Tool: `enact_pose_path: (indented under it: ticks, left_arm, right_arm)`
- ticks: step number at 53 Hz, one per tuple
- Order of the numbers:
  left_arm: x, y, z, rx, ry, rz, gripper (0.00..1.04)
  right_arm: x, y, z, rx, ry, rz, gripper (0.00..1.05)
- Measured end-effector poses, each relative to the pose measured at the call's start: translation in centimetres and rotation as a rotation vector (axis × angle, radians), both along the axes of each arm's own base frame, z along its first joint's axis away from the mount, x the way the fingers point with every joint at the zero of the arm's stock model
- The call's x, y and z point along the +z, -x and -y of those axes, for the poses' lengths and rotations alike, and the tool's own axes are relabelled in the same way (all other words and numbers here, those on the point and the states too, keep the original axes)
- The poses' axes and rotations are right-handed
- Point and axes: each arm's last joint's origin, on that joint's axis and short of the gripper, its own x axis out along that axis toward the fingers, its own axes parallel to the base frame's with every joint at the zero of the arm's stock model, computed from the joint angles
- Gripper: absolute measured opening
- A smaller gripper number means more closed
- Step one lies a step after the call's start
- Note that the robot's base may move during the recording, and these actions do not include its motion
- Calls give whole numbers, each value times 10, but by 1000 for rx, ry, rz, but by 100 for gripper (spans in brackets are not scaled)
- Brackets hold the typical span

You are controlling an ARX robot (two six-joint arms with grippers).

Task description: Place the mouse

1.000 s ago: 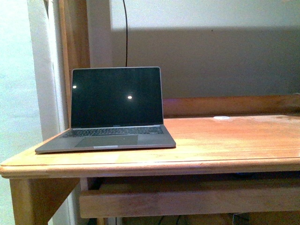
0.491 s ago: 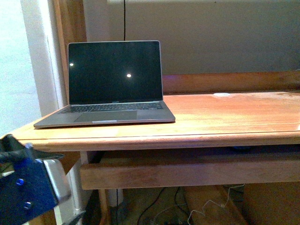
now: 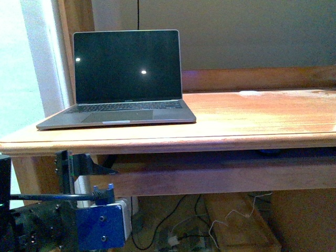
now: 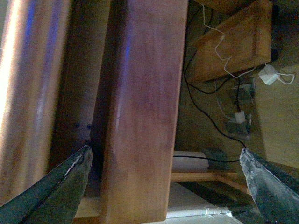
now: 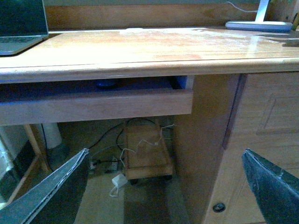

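Observation:
The mouse is not plainly in view. A small dark domed shape [image 5: 106, 84] lies on the pull-out shelf [image 5: 93, 105] under the desktop; I cannot tell if it is the mouse. It shows in the front view as a dark blue patch [image 3: 270, 152]. My left gripper [image 4: 164, 150] is open and empty, below the desk's left part, facing the shelf's wooden front [image 4: 140, 107]. Its arm [image 3: 94, 226] shows at lower left in the front view. My right gripper [image 5: 165, 151] is open and empty, low in front of the desk's right side.
An open laptop [image 3: 126, 73] with a dark screen stands on the wooden desk [image 3: 252, 126] at the left. A small white disc [image 3: 249, 93] lies near the back rail. A white lamp base [image 5: 259, 25] is at far right. A wooden box [image 5: 145, 149] and cables lie underneath.
The front view has tilted down, so the desk sits higher in frame and the floor shows. My left arm came into view at lower left and moved right, under the desk edge.

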Motion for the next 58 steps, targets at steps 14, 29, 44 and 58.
enact_pose_path:
  ticks: [14, 29, 44, 58]
  left_arm:
    - [-25, -20, 3, -77, -164, 147, 97]
    - [-31, -28, 9, -118, -307, 289, 97]
    - [-22, -22, 29, -69, -344, 315, 97]
    - [2, -20, 26, 32, -350, 387, 97]
  right_arm:
    - [0, 0, 0, 0, 0, 0, 97]
    - [0, 0, 0, 0, 0, 0, 97]
    - [0, 0, 0, 0, 0, 0, 97]
    - [0, 0, 0, 0, 0, 0, 97]
